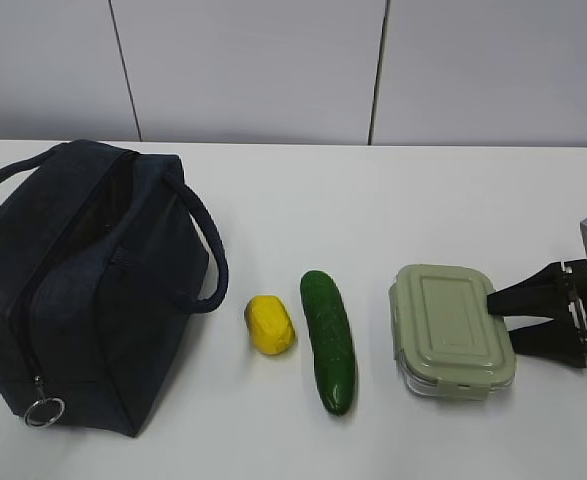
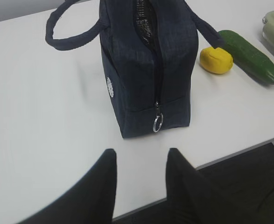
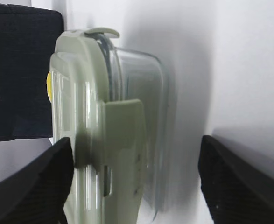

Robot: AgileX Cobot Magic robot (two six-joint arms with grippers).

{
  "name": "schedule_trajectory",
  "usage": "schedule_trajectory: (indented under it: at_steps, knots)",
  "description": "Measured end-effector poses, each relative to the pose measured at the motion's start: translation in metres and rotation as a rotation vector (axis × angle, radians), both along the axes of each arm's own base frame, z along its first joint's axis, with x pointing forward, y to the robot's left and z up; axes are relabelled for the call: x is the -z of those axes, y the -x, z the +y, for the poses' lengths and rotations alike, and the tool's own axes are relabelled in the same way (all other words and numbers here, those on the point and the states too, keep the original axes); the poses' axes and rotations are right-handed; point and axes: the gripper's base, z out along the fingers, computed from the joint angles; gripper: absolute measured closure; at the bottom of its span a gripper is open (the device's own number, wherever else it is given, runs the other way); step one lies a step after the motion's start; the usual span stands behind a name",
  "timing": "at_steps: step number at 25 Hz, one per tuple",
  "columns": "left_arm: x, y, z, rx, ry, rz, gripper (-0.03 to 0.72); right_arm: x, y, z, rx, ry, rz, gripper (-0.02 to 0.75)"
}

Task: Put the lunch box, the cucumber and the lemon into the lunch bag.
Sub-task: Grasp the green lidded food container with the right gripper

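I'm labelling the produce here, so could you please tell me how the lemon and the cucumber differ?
The lemon is bright yellow, the cucumber dark glossy green. The lemon is short and oval, the cucumber long and slightly curved. The lemon lies nearer the lunch bag, the cucumber nearer the lunch box. Both rest untouched on the table.

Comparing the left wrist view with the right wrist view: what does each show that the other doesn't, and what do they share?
Only the left wrist view shows the dark green glossy cucumber, the metal ring zipper pull, the round white logo, the bag's looped handles, the table edge and the open left gripper short of the bag.

Only the right wrist view shows the lunch box's clear body and side clip close up, between the right gripper's open fingers.

Both show the dark navy fabric lunch bag, the sage-green-lidded lunch box, the yellow lemon and the white table.
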Motion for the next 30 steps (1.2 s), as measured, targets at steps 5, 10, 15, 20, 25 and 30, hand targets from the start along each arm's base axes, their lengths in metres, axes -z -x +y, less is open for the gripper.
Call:
schedule_trajectory:
  at_steps: [5,10,15,20,25,30]
  knots:
    - [0.0,0.0,0.0,0.0,0.0,0.0,0.449,0.0,0.0,0.0,-0.001,0.001,-0.001,0.106]
    - [0.0,0.0,0.0,0.0,0.0,0.0,0.449,-0.004,-0.001,-0.001,0.004,0.019,-0.015,0.106]
    - [0.0,0.0,0.0,0.0,0.0,0.0,0.449,-0.009,-0.001,-0.001,0.008,0.034,-0.028,0.106]
    - [0.0,0.0,0.0,0.001,0.002,0.0,0.449,-0.009,-0.003,0.006,-0.016,0.035,-0.026,0.106]
    - [0.0,0.0,0.0,0.001,0.002,0.0,0.449,-0.009,-0.004,0.015,-0.046,0.034,-0.023,0.106]
    - [0.0,0.0,0.0,0.001,0.002,0.0,0.449,-0.008,-0.004,0.015,-0.048,0.035,-0.02,0.106]
